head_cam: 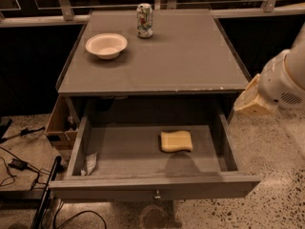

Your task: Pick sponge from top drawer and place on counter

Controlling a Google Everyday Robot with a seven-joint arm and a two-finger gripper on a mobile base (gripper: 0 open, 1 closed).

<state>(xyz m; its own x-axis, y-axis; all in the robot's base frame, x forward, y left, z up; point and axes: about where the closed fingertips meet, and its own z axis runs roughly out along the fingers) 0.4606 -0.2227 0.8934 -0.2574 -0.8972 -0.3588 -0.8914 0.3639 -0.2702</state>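
The pale-yellow sponge lies flat on the bottom of the open top drawer, right of its middle. The drawer's front panel carries a small round knob. The grey counter is above it, with a chipped pale front edge. My gripper, cream-coloured, hangs at the right, just outside the counter's front right corner and above the drawer's right wall. It is to the right of the sponge, higher than it, and apart from it.
A white bowl and a drink can stand at the back left of the counter. A scrap of wrapper lies in the drawer's left front corner. A cardboard box and cables are on the floor at left.
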